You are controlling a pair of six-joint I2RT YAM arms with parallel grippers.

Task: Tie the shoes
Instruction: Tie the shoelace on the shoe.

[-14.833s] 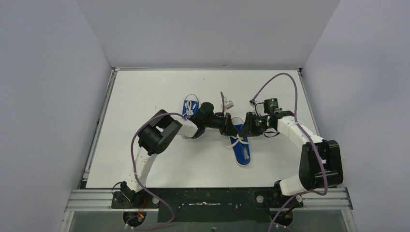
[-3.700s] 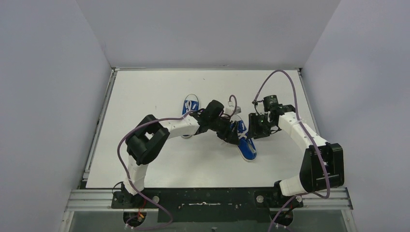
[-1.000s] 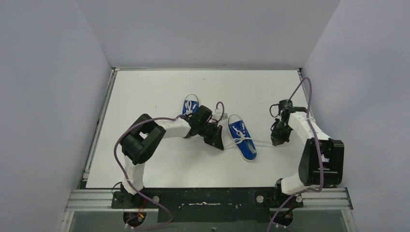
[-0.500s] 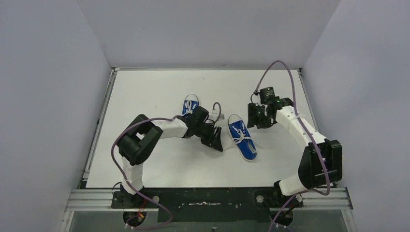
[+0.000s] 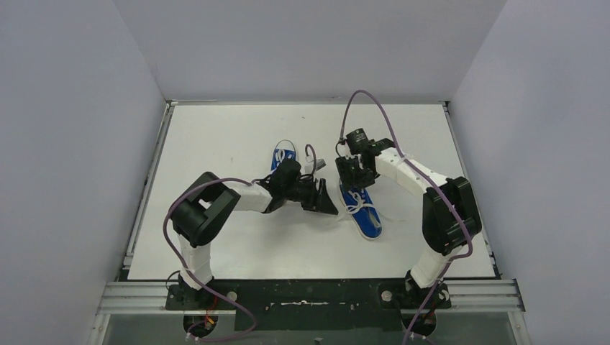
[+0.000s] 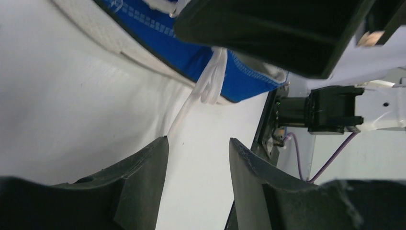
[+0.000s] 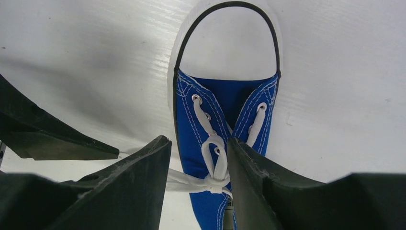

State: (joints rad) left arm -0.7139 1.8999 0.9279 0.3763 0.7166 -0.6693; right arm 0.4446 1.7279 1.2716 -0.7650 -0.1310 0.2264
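Observation:
Two small blue shoes with white laces lie on the white table. One shoe (image 5: 365, 215) lies mid-table, heel toward me; the other shoe (image 5: 283, 156) shows partly behind my left arm. My right gripper (image 5: 352, 180) hangs open over the near shoe's toe end. In the right wrist view its fingers straddle the laced tongue (image 7: 225, 100), just above a small knot with loops (image 7: 215, 182), gripping nothing. My left gripper (image 5: 328, 205) lies low on the table just left of that shoe, open and empty (image 6: 197, 143). A loose lace loop (image 6: 210, 81) hangs from the shoe's side (image 6: 191, 52) ahead of it.
The table (image 5: 216, 136) is walled by grey panels on three sides, with a metal rail along its left edge (image 5: 147, 187). Purple cables arc above both wrists (image 5: 367, 100). A lace end trails right of the near shoe (image 5: 392, 218).
Both grippers went from shut to open. My right arm swung from the table's right side leftward to above the near shoe's toe. The left gripper shifted slightly and stays low beside that shoe.

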